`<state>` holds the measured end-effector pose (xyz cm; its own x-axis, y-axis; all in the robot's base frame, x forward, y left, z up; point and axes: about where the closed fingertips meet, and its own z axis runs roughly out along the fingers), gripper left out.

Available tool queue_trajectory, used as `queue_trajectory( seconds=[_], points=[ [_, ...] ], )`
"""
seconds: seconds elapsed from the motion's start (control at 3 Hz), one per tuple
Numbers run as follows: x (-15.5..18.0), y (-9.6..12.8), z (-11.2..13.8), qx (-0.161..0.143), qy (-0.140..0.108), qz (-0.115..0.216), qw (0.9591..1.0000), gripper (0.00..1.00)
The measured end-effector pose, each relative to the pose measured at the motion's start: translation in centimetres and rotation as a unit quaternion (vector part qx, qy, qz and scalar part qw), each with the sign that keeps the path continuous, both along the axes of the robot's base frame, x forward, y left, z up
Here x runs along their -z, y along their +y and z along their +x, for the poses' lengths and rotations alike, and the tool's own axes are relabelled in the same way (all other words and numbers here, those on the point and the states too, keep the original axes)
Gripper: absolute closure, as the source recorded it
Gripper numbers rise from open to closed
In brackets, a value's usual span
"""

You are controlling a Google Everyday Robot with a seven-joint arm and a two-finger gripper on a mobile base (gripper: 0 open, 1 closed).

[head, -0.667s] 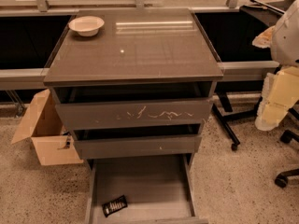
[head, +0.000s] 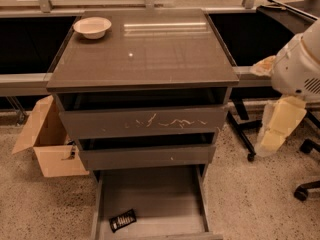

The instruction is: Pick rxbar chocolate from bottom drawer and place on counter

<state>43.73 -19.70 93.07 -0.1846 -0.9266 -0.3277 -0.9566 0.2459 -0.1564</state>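
Though dipped lower beside bench (head: pixel 150 59), keeps pincer (head: pixel 277 129) (grip: cannot tell) far from rxbar chocolate (head: pixel 122 220) in bottom drawer (head: pixel 155 194).

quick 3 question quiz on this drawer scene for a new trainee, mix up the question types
1. True or false: the rxbar chocolate lies inside the open bottom drawer, toward its front.
2. Multiple choice: what sits on the counter? A) a white bowl B) a mug C) a cardboard box
3. Fill in: the gripper hangs at the ___ side of the picture, apart from the bar.

Key: 1 true; 2 A; 3 right.
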Motion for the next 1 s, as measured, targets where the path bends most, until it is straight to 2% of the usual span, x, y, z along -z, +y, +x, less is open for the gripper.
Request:
queue_trajectory(
  seconds=[0.33,0.67,1.0],
  points=[
    [3.0,1.7,-0.3,-0.026,0.006,0.055,0.9981,0.0],
    [5.4,4.9,-0.7,-0.071,0.0,0.135,0.9883,0.0],
    [6.0,5.0,-0.6,-0.072,0.001,0.138,0.9879,0.0]
  ],
)
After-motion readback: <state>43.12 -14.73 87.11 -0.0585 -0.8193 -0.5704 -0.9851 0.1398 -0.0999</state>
